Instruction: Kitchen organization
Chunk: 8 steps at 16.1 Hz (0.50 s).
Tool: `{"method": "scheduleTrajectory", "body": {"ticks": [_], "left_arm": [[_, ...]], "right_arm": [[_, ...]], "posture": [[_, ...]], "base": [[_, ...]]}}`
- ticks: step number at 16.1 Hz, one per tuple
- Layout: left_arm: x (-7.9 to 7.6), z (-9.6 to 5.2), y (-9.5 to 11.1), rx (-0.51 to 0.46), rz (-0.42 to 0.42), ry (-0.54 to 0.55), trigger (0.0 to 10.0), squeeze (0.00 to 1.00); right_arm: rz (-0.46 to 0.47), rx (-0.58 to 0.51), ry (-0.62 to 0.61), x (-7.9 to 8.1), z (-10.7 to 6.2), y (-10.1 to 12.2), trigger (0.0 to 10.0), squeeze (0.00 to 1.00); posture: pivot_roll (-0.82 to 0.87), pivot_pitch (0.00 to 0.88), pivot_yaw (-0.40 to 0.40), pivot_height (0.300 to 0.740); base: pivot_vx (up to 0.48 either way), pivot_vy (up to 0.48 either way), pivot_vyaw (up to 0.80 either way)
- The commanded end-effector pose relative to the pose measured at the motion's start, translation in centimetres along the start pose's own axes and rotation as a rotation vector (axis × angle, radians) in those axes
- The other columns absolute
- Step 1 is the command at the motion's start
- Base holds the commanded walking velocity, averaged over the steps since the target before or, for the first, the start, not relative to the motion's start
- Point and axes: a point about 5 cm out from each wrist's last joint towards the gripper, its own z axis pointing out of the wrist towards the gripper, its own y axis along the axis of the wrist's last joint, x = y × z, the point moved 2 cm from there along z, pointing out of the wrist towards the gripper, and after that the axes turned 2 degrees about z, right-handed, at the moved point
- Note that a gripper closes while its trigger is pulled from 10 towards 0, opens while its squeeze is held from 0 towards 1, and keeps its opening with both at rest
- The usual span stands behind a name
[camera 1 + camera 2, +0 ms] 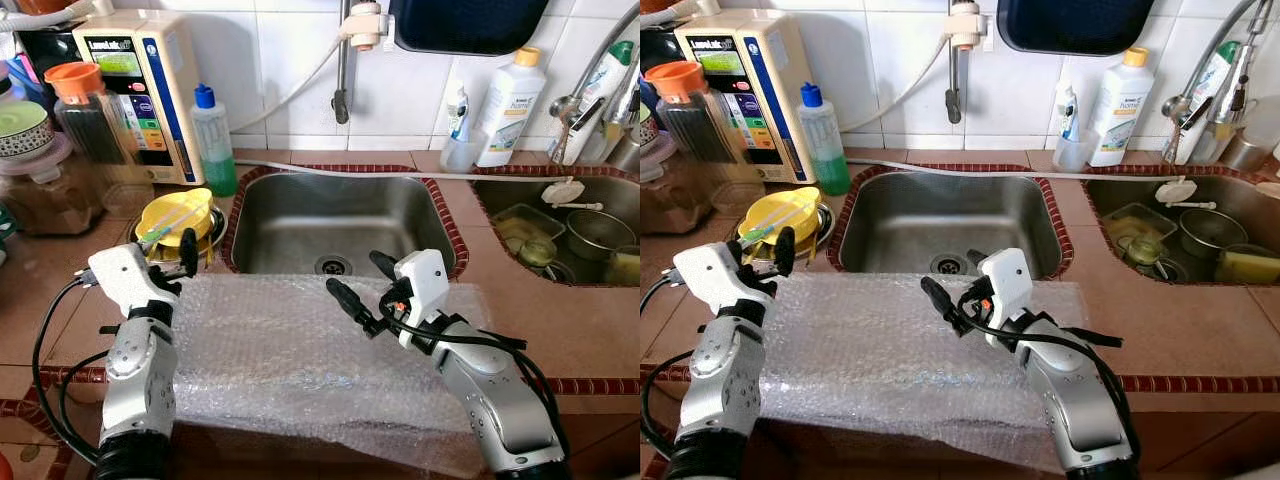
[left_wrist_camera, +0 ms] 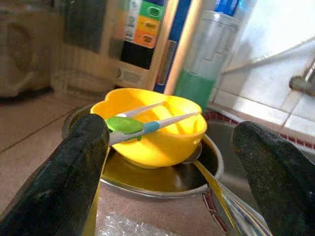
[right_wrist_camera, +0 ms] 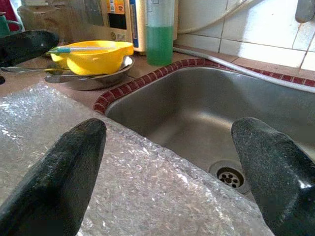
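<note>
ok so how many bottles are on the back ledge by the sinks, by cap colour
blue cap: 1, the bottle of green liquid
orange cap: 1, the white bottle
green cap: 1, the bottle by the tap
pump top: 1, the small dispenser
total: 4

Two pincers are up over the worktop (image 1: 560, 330), the left pincer (image 1: 180, 262) at eight o'clock and the right pincer (image 1: 362, 285) near centre, both with fingers spread apart. One sheet of bubble wrap (image 1: 290, 350) lies beneath them. Two sinks: one steel sink (image 1: 335, 225) at twelve o'clock, a second sink (image 1: 600, 195) at two o'clock. One yellow bowl (image 1: 175, 212) sits in one metal bowl (image 1: 215, 228) at ten o'clock. Behind stand one green-liquid bottle (image 1: 212, 140) and one white bottle (image 1: 510, 105).
</note>
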Motion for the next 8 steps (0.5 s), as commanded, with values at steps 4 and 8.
{"method": "scheduleTrajectory", "body": {"ticks": [4, 8], "left_arm": [[0.5, 0.6, 0.9, -0.046, -0.038, 0.059, 10.0, 0.0], [1.5, 0.8, 1.2, -0.052, -0.051, 0.115, 10.0, 0.0]], "right_arm": [[-0.011, -0.006, 0.02, 0.4, -0.1, 0.5, 10.0, 0.0], [-0.018, -0.005, 0.025, 0.4, 0.0, 0.5, 10.0, 0.0]], "posture": [[-0.23, 0.016, 0.034, 0.74], [-0.23, 0.012, 0.031, 0.74]], "base": [[0.0, 0.0, 0.0], [0.0, 0.0, 0.0]]}}
